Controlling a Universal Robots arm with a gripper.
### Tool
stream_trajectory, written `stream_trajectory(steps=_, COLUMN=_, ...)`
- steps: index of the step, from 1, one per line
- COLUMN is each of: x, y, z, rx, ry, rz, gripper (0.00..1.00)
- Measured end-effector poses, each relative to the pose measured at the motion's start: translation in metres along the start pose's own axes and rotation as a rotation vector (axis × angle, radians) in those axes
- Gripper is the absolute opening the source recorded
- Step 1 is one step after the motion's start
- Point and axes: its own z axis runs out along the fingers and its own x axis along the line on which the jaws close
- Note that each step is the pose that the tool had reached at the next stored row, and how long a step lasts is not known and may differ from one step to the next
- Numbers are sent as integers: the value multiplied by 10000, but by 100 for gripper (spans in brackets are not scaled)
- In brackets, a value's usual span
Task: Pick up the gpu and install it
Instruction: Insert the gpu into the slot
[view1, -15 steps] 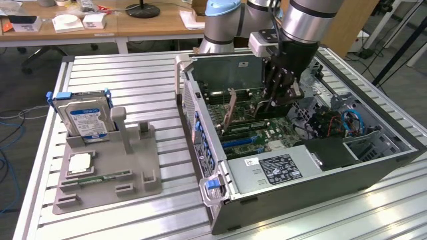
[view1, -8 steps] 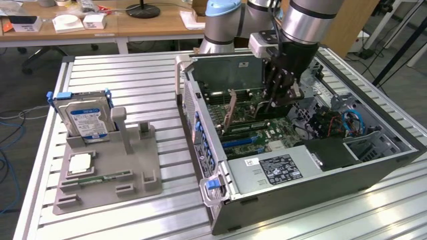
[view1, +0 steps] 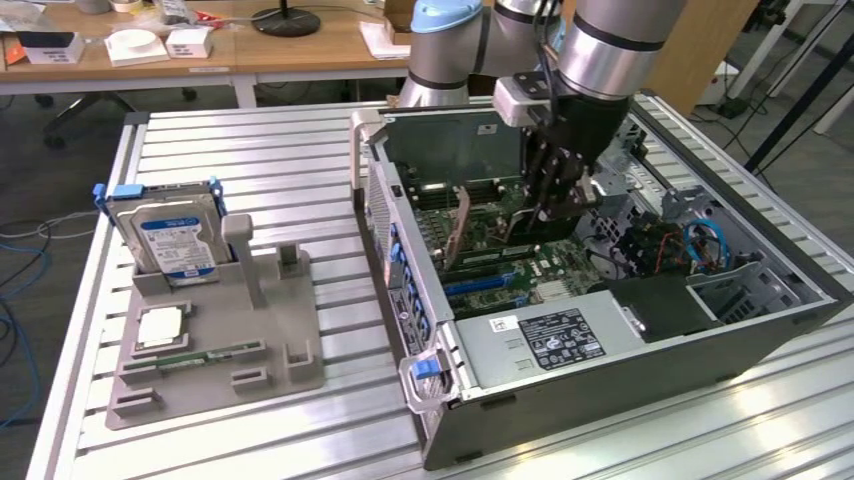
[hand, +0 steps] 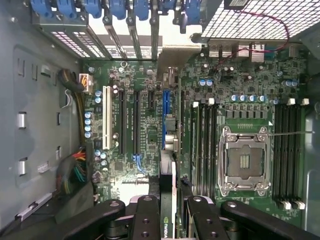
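Observation:
My gripper (view1: 550, 190) hangs inside the open computer case (view1: 747, 330), above the motherboard (view1: 534, 275). It is shut on the gpu (view1: 561, 218), a slim black card held upright below the fingers. In the wrist view the gpu (hand: 167, 200) shows edge-on between the two black fingers (hand: 145, 220), with a small logo on its edge. It sits above the board, roughly in line with the blue expansion slot (hand: 164, 117). Black slots (hand: 121, 122) and a white slot (hand: 106, 117) lie beside the blue one. I cannot tell whether the card touches the board.
The case's rear bracket wall with blue clips (hand: 120, 10) closes one end of the slots. The bare CPU socket (hand: 243, 162) and cable bundles (hand: 75, 170) flank them. On the exterior view's left, a grey fixture (view1: 267, 330) holds a hard drive (view1: 171, 235) and a memory stick (view1: 200, 355).

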Motion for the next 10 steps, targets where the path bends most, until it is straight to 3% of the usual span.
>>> stream_trajectory(steps=10, x=4, y=64, z=144, rx=0, ry=0, rz=-1, gripper=26)
